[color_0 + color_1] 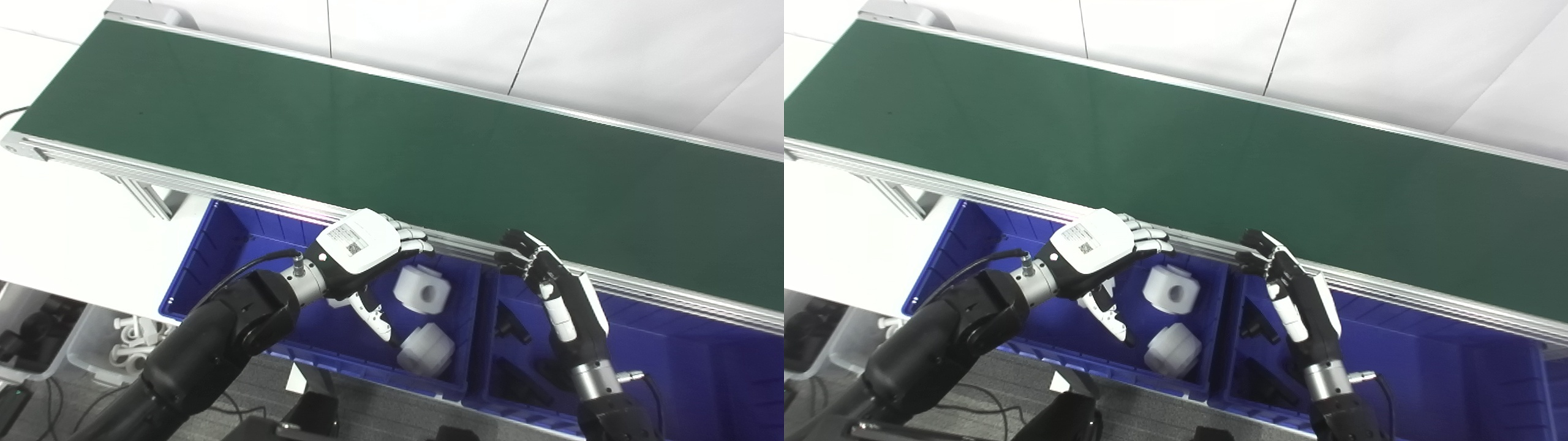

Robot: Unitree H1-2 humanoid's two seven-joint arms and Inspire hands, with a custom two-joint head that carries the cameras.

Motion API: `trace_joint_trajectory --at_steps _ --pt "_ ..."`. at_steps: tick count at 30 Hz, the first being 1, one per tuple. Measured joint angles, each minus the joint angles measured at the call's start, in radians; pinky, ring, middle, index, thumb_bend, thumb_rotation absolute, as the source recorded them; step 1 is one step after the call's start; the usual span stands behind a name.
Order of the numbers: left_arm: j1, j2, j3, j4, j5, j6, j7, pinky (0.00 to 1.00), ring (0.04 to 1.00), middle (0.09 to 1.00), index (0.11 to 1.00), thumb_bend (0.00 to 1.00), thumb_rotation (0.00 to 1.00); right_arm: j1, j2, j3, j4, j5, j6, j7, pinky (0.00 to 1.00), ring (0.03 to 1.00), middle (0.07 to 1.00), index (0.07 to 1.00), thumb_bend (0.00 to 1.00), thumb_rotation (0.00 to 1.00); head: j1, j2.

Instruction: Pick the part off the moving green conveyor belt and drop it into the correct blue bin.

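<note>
The green conveyor belt (392, 141) runs across the view from upper left to right, and no part shows on it. My left hand (361, 248) is open and empty, hovering over the left blue bin (202, 257), fingers pointing toward the belt's near rail. Two white blocks (422, 289) (427, 349) lie in that bin. My right hand (545, 275) is open and empty, upright over the right blue bin (674, 367), fingertips near the rail. Black parts (511, 327) lie in the right bin.
The belt's aluminium rail (643, 288) overhangs the far edges of both bins. A clear tub with white parts (122, 343) stands at lower left, beside another with dark parts (27, 334). A white wall stands beyond the belt.
</note>
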Motion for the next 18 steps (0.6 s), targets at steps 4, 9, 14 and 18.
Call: trace_joint_trajectory --at_steps 4,9,14,18 --pt "0.012 -0.001 0.006 -0.027 -0.057 0.000 -0.006 0.78 0.828 0.857 0.811 1.00 0.67 0.001 0.000 0.002 0.000 -0.004 0.000 0.000 0.74 0.774 0.842 0.843 0.83 0.93 -0.012 -0.003" --pt "0.042 -0.051 0.054 -0.130 -0.278 0.024 -0.018 0.75 0.838 0.867 0.815 0.96 0.70 0.003 0.000 0.007 0.000 -0.021 0.000 0.000 0.74 0.782 0.844 0.843 0.82 0.93 -0.040 -0.017" --pt "0.072 -0.180 0.086 -0.184 -0.576 0.113 -0.040 0.80 0.870 0.869 0.825 0.93 0.69 -0.001 0.010 0.012 0.029 -0.033 0.000 -0.001 0.72 0.767 0.824 0.835 0.81 0.93 -0.073 -0.049" --pt "0.126 -0.344 0.163 -0.106 -0.853 0.174 -0.026 0.86 0.913 0.894 0.872 0.82 0.75 0.003 0.021 0.015 0.070 -0.045 0.000 -0.006 0.72 0.766 0.824 0.830 0.81 0.94 -0.100 -0.058"
